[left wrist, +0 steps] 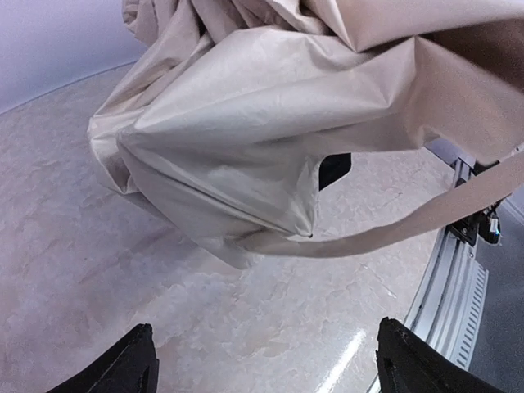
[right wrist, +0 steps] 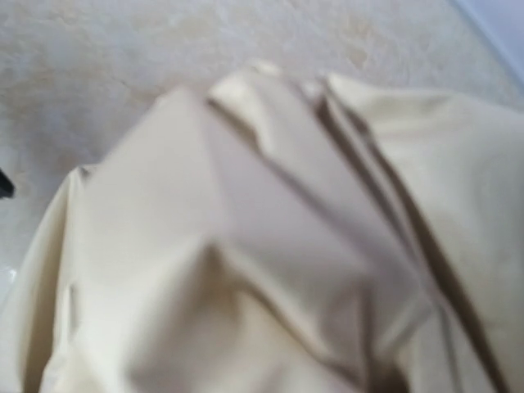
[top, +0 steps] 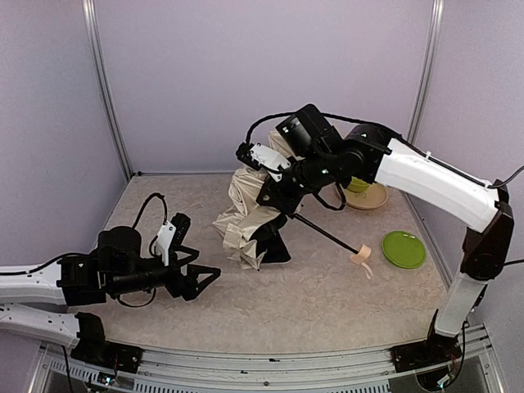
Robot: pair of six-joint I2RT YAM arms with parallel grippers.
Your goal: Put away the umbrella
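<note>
The umbrella (top: 246, 217) was found collapsed near the middle of the bench (top: 327, 303), its cream fabric bunched in a heap. The thin black shaft (top: 323, 233) was stretched out to the right, and the beige handle (top: 361, 254) hung in the air near a green plate (top: 404, 249). The left jaws were held wide apart, well above the bench, near the fabric but clear of it. The right jaws were set against the top of the heap and hidden there; their state could not be told.
</note>
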